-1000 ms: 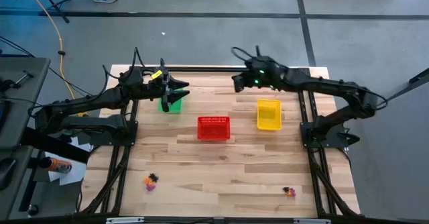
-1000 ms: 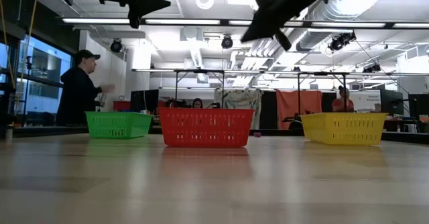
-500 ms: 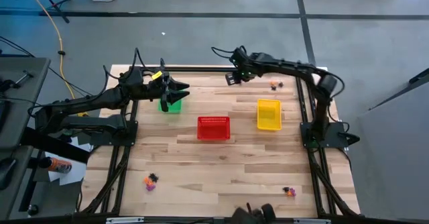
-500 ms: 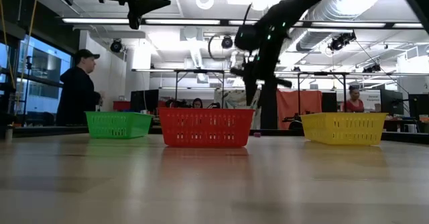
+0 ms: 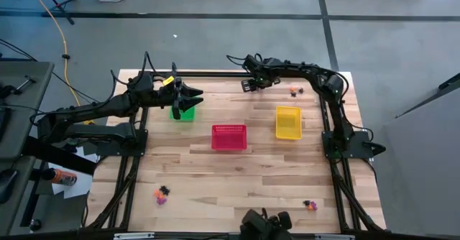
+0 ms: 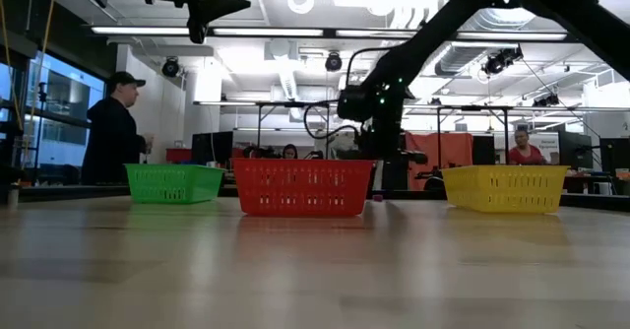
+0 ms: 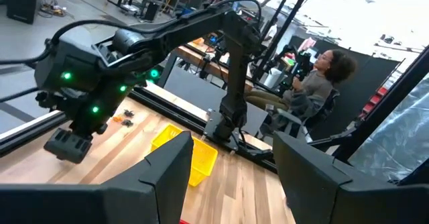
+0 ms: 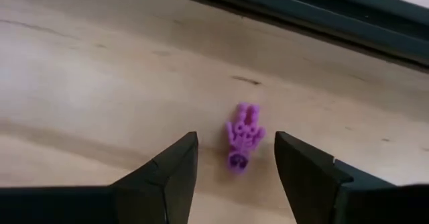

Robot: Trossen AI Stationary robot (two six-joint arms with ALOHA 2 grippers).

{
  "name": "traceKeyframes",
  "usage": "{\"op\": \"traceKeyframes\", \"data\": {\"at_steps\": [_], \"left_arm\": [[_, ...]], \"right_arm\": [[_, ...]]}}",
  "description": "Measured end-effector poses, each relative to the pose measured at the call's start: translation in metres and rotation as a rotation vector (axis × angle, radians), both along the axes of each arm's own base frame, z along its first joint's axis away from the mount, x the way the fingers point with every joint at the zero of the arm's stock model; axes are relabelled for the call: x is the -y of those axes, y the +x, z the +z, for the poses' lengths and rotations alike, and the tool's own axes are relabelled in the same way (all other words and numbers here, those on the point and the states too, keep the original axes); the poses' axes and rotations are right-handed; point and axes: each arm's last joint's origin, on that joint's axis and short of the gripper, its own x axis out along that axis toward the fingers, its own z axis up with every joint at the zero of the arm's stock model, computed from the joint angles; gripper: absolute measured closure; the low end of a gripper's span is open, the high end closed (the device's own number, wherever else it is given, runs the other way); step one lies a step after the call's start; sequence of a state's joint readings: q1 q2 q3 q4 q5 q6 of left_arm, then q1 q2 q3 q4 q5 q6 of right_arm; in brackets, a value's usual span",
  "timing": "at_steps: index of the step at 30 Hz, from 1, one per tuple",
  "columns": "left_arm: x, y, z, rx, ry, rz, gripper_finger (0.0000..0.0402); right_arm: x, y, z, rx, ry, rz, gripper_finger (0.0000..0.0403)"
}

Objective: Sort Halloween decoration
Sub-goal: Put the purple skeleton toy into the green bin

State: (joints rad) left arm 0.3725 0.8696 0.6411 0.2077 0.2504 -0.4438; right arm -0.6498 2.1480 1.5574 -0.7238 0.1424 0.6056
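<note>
Baskets first: green basket [image 5: 184,113] at upper left of the high view, red basket [image 5: 228,136] in the middle, yellow basket [image 5: 288,121] to its right, all on the table [image 5: 237,175]; we see small trinkets scattered around them: an orange-and-black pair [image 5: 293,91] above the yellow basket, a second cluster [image 5: 161,193] at lower left, a third [image 5: 310,205] at lower right.

We place the right gripper [image 5: 246,85] low over the table's upper middle, near the top rail; in the right wrist view its fingers [image 8: 166,174] stand spread and hold nothing; a purple trinket [image 8: 241,137] lies on the wood right in the gap between them, its long axis running roughly along the fingers, so we judge the jaws already bracket its narrow width.

We judge this the step in hand: drop straight down and close; no sideways shift looks needed; the risk is a fingertip nudging so small a piece flat on the wood.

The left gripper [image 5: 188,100] hangs above the green basket, spread and empty; we judge it well farther from the purple trinket, so the right arm is the nearer one.
</note>
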Motion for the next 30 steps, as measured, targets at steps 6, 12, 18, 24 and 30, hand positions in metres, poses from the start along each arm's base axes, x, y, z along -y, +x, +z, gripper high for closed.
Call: {"op": "traceKeyframes", "data": {"at_steps": [6,12,18,24,30], "left_arm": [[0.0,0.0,0.0,-0.001,0.001,0.0,0.0205],[0.0,0.0,0.0,-0.004,0.027,0.0,0.0205],[0.0,0.0,0.0,-0.004,0.028,0.0,0.0205],[0.0,0.0,0.0,-0.005,0.028,-0.001,0.0205],[0.0,0.0,0.0,-0.009,0.05,0.0,0.0205]], "right_arm": [[0.0,-0.001,-0.004,-0.042,-0.006,-0.006,0.0216],[-0.005,-0.006,-0.005,-0.109,0.025,0.029,0.0316],[-0.009,-0.012,-0.003,-0.172,0.073,0.12,0.038],[-0.021,-0.018,0.023,-0.193,0.08,0.232,0.0396],[-0.046,-0.015,0.077,-0.1,-0.041,0.361,0.0399]]}}
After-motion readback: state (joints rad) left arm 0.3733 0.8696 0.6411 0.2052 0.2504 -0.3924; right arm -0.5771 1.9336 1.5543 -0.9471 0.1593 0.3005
